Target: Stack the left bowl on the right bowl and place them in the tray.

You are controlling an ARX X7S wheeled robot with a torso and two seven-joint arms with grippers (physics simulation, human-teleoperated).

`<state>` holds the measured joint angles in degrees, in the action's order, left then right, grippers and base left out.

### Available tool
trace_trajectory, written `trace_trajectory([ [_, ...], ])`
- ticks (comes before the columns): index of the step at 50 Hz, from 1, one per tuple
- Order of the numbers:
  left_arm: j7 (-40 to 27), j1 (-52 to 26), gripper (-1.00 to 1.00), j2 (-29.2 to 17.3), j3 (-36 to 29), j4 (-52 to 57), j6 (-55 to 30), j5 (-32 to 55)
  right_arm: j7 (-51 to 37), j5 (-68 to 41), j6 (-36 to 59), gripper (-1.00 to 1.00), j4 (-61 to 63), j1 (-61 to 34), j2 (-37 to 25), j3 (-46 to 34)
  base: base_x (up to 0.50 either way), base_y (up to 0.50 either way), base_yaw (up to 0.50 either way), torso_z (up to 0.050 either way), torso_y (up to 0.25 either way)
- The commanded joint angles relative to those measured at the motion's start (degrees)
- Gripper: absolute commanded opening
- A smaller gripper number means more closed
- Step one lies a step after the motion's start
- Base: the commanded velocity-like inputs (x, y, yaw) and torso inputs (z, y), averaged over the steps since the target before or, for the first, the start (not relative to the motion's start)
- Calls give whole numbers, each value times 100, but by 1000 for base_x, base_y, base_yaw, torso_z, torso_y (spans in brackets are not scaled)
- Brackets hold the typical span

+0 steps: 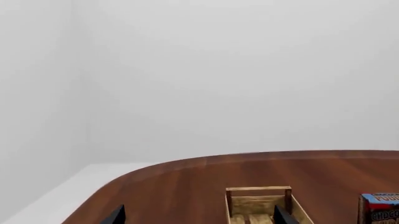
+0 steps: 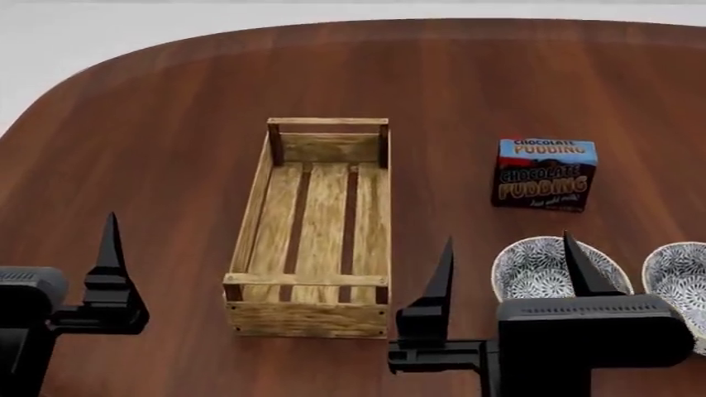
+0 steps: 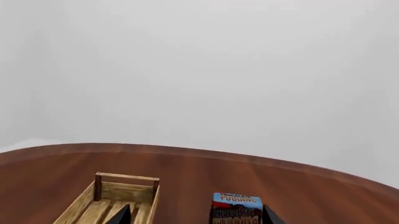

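- Left wrist view: my left gripper (image 1: 198,215) shows only two fingertips, set apart and empty. The tray (image 1: 260,204) lies on the table (image 1: 187,186) ahead, cut off by the frame edge.
- Head view: my right gripper (image 2: 508,269) is spread, holding nothing. The left bowl (image 2: 541,269) sits at 3 o'clock of the tray, with the right bowl (image 2: 675,277) beside it, both partly hidden. I judge them stiff, light and slippery; grip the rim.
- Right wrist view: no bowls visible; the pudding box (image 3: 236,208) is cropped.

A bare simulated room: featureless pale grey walls (image 3: 199,70) surround one rounded dark-brown wooden table (image 2: 165,165).
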<state>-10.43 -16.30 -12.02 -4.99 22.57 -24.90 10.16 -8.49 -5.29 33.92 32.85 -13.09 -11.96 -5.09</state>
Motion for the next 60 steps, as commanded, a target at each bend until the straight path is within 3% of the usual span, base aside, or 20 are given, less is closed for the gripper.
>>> trace_trajectory([
  [1, -51, 3, 100, -39, -67, 9, 31, -36, 22, -94, -131, 100, -15, 37, -33, 29, 500, 0, 0, 0, 0],
  [46, -128, -7, 100, -101, -58, -10, 13, 233, -204, -228, -72, 100, -10, 18, -78, 56, 498, -5, 0, 0, 1],
  [60, -151, 12, 100, -132, -88, -76, 92, 246, -284, -232, -9, 100, -11, -7, -96, 19, 43, 0, 0, 0, 1],
])
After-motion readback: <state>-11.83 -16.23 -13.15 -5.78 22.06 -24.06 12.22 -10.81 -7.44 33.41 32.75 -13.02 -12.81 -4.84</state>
